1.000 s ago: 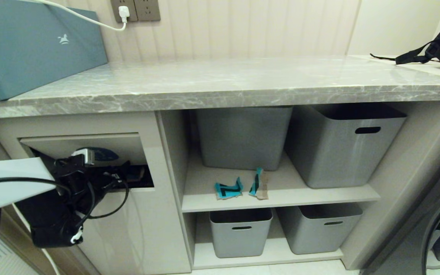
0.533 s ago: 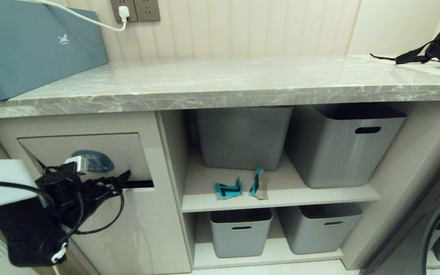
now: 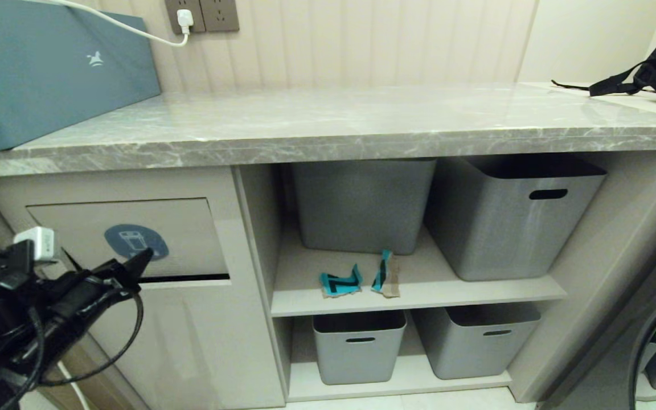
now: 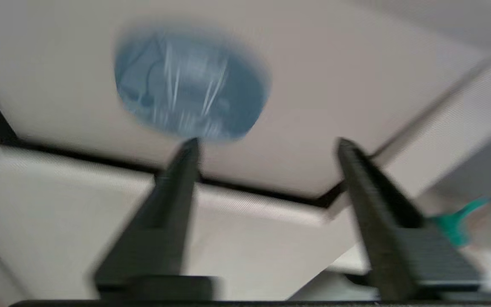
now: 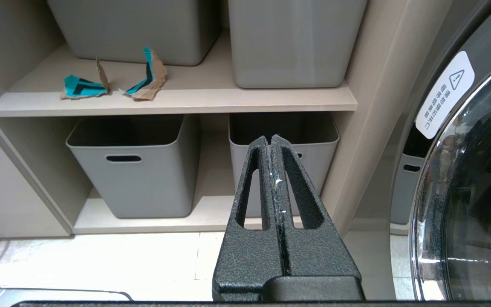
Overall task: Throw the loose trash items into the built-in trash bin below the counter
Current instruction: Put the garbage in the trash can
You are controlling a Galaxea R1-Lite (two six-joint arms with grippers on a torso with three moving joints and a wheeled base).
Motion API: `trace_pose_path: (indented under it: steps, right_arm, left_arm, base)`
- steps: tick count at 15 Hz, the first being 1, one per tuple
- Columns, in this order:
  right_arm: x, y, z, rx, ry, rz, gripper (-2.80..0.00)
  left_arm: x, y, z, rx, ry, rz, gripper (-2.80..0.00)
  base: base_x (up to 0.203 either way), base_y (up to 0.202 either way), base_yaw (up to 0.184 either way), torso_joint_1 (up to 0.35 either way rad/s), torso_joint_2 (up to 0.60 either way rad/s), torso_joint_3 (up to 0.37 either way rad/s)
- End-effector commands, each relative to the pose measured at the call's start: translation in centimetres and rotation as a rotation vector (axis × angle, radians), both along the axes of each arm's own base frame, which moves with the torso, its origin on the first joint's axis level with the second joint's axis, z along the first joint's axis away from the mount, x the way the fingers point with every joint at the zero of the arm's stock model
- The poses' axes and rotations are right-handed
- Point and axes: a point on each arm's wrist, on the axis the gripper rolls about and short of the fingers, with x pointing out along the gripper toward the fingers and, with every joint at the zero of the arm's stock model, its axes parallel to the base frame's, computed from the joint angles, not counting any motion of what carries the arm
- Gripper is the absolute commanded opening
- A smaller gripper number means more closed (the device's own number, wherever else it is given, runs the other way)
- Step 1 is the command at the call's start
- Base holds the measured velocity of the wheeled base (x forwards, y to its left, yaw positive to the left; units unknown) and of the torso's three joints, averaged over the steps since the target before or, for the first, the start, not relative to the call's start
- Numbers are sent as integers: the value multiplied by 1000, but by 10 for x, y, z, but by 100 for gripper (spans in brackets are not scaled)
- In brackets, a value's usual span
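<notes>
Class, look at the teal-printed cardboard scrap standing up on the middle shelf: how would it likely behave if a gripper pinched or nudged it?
The upright teal-printed scrap is thin and torn, so probably very light. It stands bent on edge on the shelf, so a nudge would likely topple or slide it. Its curl suggests that it flexes, not breaks, under a pinch.

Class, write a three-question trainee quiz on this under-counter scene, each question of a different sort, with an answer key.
1. True or false: the open-fingered left gripper holds a scrap.
2. How many teal-and-black printed cardboard scraps lie on the upper beige shelf?
3. The beige tilting flap with the round blue sticker is: A) wide open B) nearly shut C) missing.

Key
1. False; nothing shows between its fingers.
2. Two: left scrap, right scrap, in front of the grey plastic tub.
3. B; only a dark slit shows below it.
</notes>
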Motion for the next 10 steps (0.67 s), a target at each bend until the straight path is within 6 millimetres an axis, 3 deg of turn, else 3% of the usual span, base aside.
trace_pose_path:
  steps: [1,6,10]
  right_arm:
    - [0,0,0,0,0,1,-280]
    - [0,0,0,0,0,1,-280]
    - [0,0,0,0,0,1,-280]
  left_arm:
    - [-31,-1,38,4,-154,-1,-280]
    - [-114,-8,80,49,-166,-29,-280]
    - [-196,-10,73,156,-135,-32,-280]
  base:
    - [0,0,0,0,0,0]
    - [0,0,0,0,0,0]
    - [0,0,0,0,0,0]
